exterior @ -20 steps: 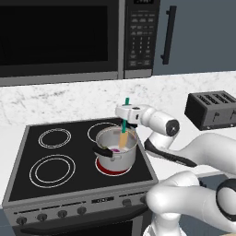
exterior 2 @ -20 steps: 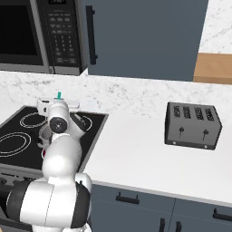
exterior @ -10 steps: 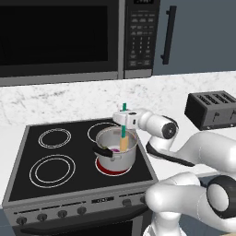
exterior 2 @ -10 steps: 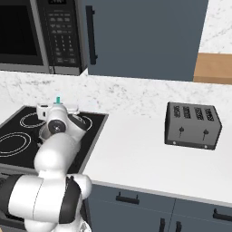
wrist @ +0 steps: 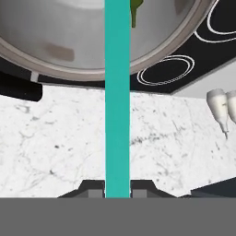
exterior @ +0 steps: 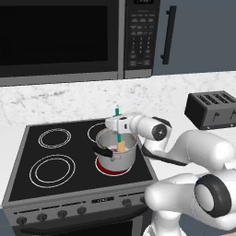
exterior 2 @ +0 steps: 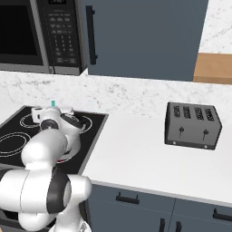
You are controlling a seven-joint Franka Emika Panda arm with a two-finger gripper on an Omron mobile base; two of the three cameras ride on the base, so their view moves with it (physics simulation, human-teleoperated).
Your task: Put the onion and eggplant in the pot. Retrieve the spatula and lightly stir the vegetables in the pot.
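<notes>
Hand (exterior: 119,131) clamped on spatula (exterior: 120,139) handle; tan head down inside pot (exterior: 116,151). Judgement: stir in small slow circles, clear of pot wall.

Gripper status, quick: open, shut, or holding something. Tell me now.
Gripper: shut on the spatula, gripping its teal handle, with the wooden head down inside the pot.

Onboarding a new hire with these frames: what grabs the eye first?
The gripper shut on the teal-handled spatula, held upright with its wooden head down in the steel pot. The pot sits on the glowing red front right burner of the black stove. Off to the right, a dark toaster stands on the white counter.
</notes>
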